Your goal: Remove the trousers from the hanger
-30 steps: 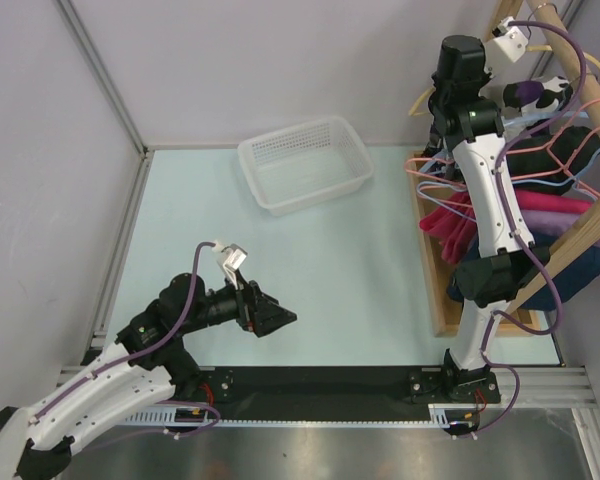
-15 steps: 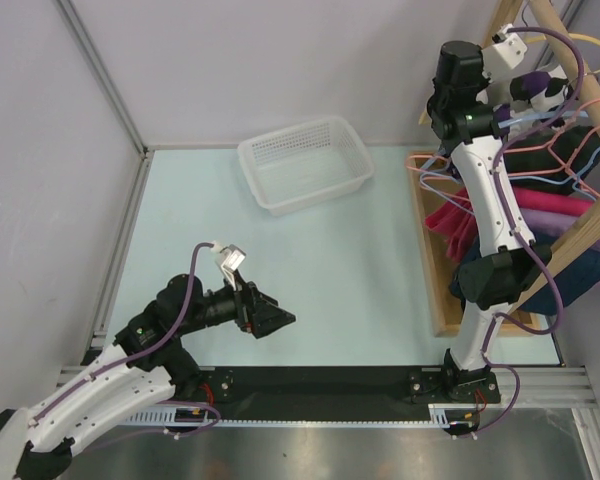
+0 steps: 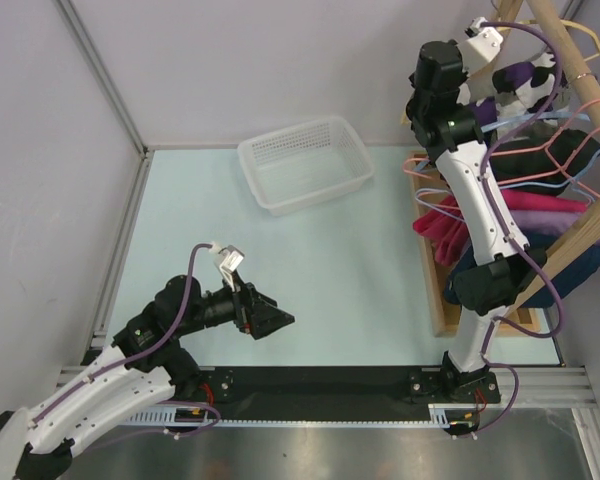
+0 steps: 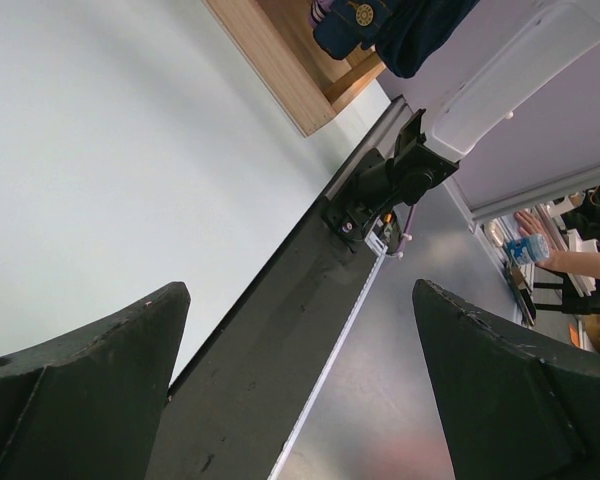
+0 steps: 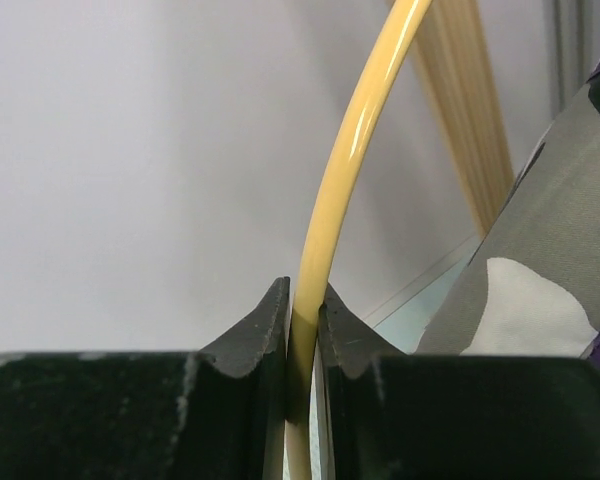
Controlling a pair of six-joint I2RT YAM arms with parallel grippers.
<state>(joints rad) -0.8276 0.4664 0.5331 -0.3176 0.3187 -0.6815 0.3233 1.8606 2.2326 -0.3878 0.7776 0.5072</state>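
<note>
At the far right corner of the worktop (image 3: 280, 260), up beside the wooden rail (image 3: 598, 103), your right jaws are pinched tight on the thin yellow arm of the hanger (image 5: 345, 150), with no gap on either side of it; that narrow grip on bare plastic looks chosen to control the hanger without catching cloth; the trousers (image 5: 540, 260) hang on it just beside the jaws, their blotched fabric draped to the right of the yellow curve; seen from above, they sit high over the pink garment (image 3: 540, 205), so lifting clear of the neighbours seems the aim; whether the hook is on the rail you cannot tell; your left jaws stand wide and hold nothing, over the middle of the worktop, probably parked to take the cloth once it comes within reach; the basket (image 3: 305, 160) sits near the far edge.
</note>
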